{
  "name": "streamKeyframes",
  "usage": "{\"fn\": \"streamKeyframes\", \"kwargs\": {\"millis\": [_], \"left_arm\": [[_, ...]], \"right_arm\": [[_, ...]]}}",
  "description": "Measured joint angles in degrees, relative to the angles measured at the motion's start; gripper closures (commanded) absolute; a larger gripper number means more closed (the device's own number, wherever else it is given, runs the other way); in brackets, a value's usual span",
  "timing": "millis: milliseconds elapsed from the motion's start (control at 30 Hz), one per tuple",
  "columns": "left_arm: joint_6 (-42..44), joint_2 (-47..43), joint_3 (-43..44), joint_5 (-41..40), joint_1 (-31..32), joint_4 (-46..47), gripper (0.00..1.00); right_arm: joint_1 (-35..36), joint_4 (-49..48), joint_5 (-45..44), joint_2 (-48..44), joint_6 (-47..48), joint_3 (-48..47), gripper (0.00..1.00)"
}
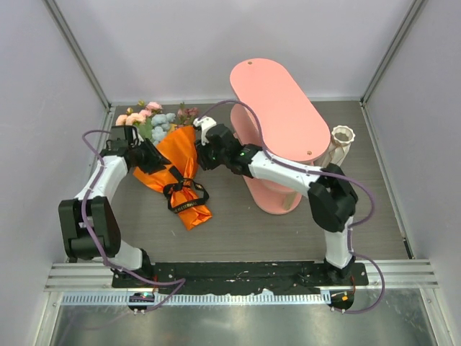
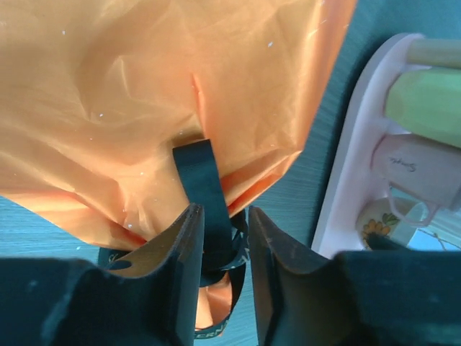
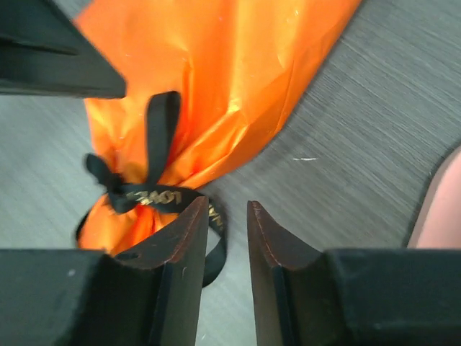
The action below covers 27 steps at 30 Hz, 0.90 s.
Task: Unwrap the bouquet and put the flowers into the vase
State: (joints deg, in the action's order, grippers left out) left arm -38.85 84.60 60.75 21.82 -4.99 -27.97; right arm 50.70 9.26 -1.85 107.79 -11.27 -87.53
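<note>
The bouquet (image 1: pixel 180 169) lies on the table, its orange paper cone (image 2: pixel 144 108) pointing toward me and the flowers (image 1: pixel 151 119) at the far end. A black ribbon bow (image 1: pixel 184 196) ties the narrow end. My left gripper (image 1: pixel 153 160) moves above the cone's left side. In the left wrist view its jaws (image 2: pixel 223 210) stand apart, with a ribbon strand (image 2: pixel 198 180) showing in the gap. My right gripper (image 1: pixel 203 155) is at the cone's right edge, open (image 3: pixel 226 203) over bare table, the ribbon loop (image 3: pixel 144 196) beside its left finger. The vase (image 1: pixel 342 138) stands far right.
A pink oval shelf (image 1: pixel 277 119) stands between the bouquet and the vase, and its lower tier (image 2: pixel 346 180) holds cups. Grey walls close in the table on three sides. The arm bases sit on the black rail (image 1: pixel 238 272) at the near edge.
</note>
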Motion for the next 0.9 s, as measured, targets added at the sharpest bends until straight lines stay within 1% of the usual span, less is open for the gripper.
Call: {"fn": "streamKeyframes", "kwargs": {"millis": [67,100,133,200,300,333,433,533,633,667,733,800,900], "left_arm": [[0.1,1.3,-0.7,0.2,0.2,0.0,0.56],[0.2,1.5,-1.0,0.2,0.4,-0.1,0.5],[0.4,1.4,-1.4,0.2,0.5,-0.2,0.49],[0.3,-0.2,-3.2,0.1,0.8,-0.1,0.49],[0.3,-7.0,-8.9,-0.7,1.3,-0.3,0.49],[0.3,-9.7,-10.7,-1.2,1.6,-0.7,0.5],[0.3,-15.1,-13.6,-2.6,3.5,-1.4,0.5],[0.2,-15.3,-13.7,-6.3,9.1,-1.9,0.5],[0.4,-15.3,-13.7,-11.8,15.2,-3.1,0.7],[0.5,-15.3,-13.7,-13.6,16.5,-3.5,0.72],[1.7,-15.5,-13.6,-17.2,17.4,-4.5,0.68],[3.6,-15.5,-13.0,-20.7,17.4,-5.8,0.61],[8.3,-15.0,-10.4,-24.1,17.4,-8.4,0.55]], "right_arm": [[-0.8,0.8,0.9,4.2,1.1,-2.3,0.57],[-0.8,1.4,1.6,6.5,1.7,-3.7,0.53],[-0.6,1.6,2.1,8.0,2.2,-4.3,0.48],[0.2,2.4,4.2,9.1,2.8,-3.3,0.46],[1.4,1.3,7.7,8.4,2.9,-0.7,0.38],[1.7,0.7,8.9,7.8,2.9,0.5,0.37],[2.6,0.2,11.5,6.3,3.5,2.7,0.36],[2.9,-0.8,12.7,6.0,4.5,3.0,0.35],[2.9,-1.1,12.7,6.0,6.0,3.0,0.35],[2.8,-1.1,12.7,6.0,6.5,2.9,0.35],[2.8,-1.0,12.5,6.0,7.3,2.7,0.36],[2.8,-1.0,12.5,6.1,8.2,2.3,0.37],[2.8,-1.4,13.4,6.1,9.5,1.8,0.38]]}}
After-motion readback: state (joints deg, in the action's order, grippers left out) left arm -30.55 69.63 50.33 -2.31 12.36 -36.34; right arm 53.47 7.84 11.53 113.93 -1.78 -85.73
